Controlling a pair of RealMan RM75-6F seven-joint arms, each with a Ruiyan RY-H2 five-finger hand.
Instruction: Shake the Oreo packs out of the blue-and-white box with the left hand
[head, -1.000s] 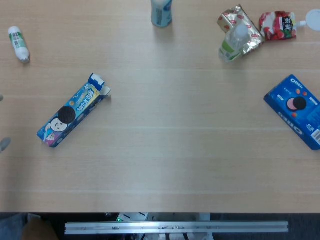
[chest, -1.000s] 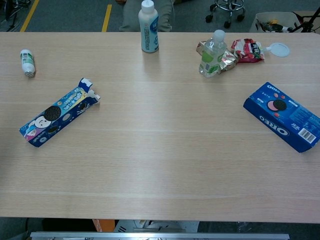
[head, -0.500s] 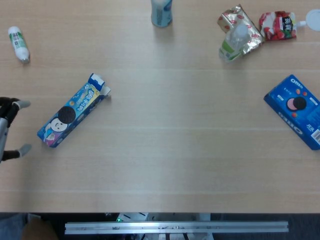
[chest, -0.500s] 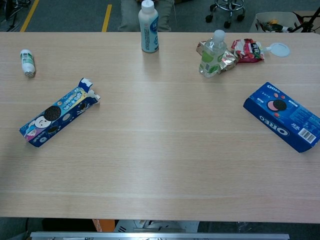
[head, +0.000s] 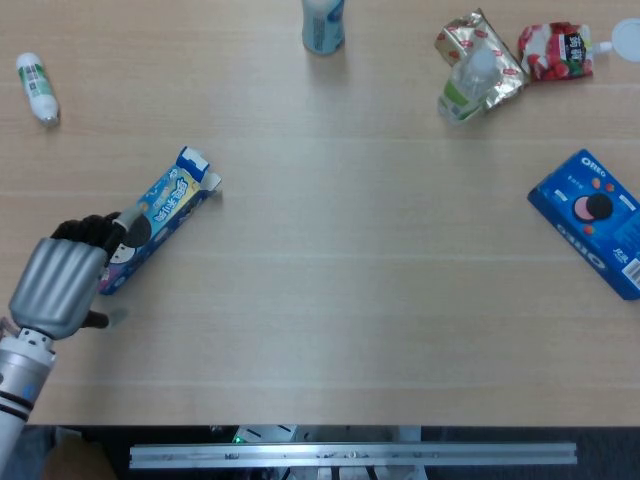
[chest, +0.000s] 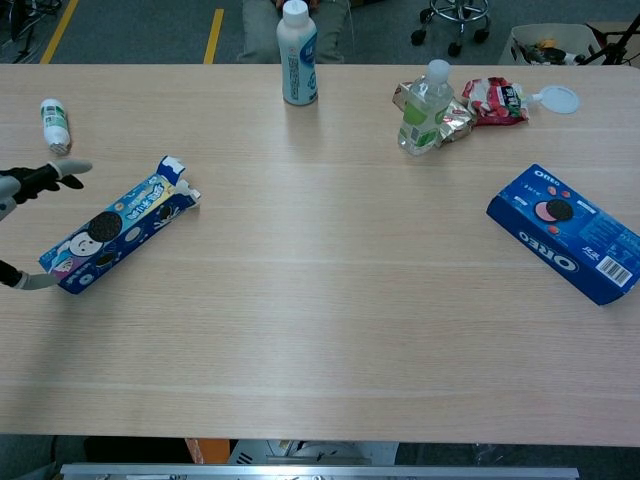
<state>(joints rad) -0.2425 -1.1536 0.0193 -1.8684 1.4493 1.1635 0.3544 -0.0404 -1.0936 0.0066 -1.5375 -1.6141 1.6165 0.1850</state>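
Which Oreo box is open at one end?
The slim blue-and-white box by the left hand: its end flaps stand open. The wider dark-blue box on the right looks closed.

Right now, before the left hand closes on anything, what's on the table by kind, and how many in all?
Cookie boxes: 2, the open-ended blue-and-white box and the dark blue Oreo box.
Bottles: 3, the tall white bottle, the clear plastic bottle, the small white bottle lying down.
Snack pouches: 2, gold foil and red.
Lids: 1, white disc.
Total: 8.
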